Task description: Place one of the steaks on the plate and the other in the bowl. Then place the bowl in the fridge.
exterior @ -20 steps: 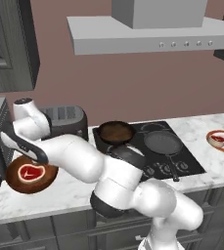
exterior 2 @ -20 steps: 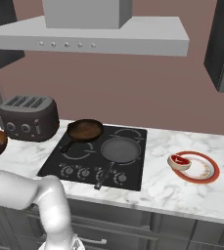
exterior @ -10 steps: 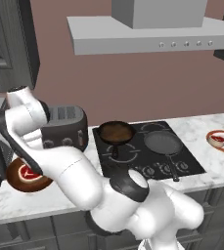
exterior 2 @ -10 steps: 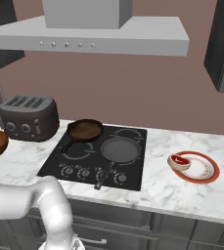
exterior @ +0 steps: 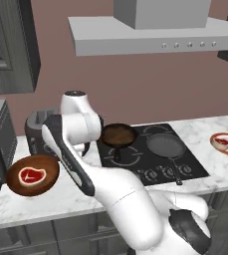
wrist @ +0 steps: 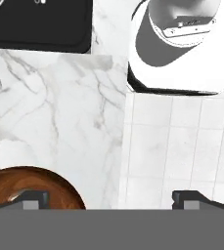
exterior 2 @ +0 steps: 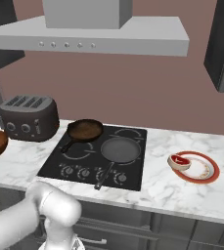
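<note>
While one steak [exterior 2: 179,160] lies on the plate [exterior 2: 205,170] far from the pincer [wrist: 111,199], the other steak [exterior: 32,175] sits in the bowl [exterior: 16,184] beside its wide-apart, empty jaws on the tabletop [wrist: 59,127]; carrying the bowl to the fridge remains.

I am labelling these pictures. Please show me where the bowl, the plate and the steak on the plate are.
bowl [exterior: 16,185]: left base view, on its brown rim beside the steak inside.
plate [exterior 2: 206,171]: right base view, on its bare white face near the red-orange ring.
steak on the plate [exterior 2: 180,161]: right base view, on its red meat.
</note>
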You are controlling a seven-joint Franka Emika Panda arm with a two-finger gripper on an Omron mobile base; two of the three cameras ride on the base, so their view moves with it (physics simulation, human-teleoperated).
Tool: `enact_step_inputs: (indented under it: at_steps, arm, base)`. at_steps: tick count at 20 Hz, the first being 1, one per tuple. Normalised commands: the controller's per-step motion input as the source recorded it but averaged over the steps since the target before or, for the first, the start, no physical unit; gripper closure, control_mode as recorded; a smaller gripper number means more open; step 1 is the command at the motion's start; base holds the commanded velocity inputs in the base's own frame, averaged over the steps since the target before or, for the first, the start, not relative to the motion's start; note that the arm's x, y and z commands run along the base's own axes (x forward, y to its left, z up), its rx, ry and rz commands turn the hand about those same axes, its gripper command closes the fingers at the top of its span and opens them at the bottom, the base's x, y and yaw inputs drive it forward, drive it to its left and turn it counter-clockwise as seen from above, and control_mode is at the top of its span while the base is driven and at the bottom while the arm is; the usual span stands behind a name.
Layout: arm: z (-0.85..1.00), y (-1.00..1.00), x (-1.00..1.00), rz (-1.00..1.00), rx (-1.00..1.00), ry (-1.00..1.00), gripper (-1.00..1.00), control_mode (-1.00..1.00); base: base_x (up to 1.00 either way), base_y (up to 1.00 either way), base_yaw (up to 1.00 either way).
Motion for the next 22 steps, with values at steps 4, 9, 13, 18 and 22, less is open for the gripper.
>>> enact_step_inputs:
  at_steps: [4,9,13,18,22]
  arm:
    - [-0.01,-1.00,-0.23,-0.09,0.38,-0.12,-1.00,-1.00]
    - [0.00,-1.00,-0.10,-0.03,0.30,-0.11,-1.00,-1.00]
    - [0.00,-1.00,-0.02,-0.02,0.23,-0.08,-1.00,-1.00]
    - [-0.03,-0.60,-0.04,0.00,0.13,-0.01,-1.00,1.00]
    - [0.00,0.00,0.00,0.00,0.00,0.00,-1.00,1.00]
  base:
    - [0.00,0.00,0.00]
    - [0.00,0.00,0.00]
    - [0.00,0.00,0.00]
    - [-0.07,-0.39,0.00]
    - [-0.39,-0.88,0.00]
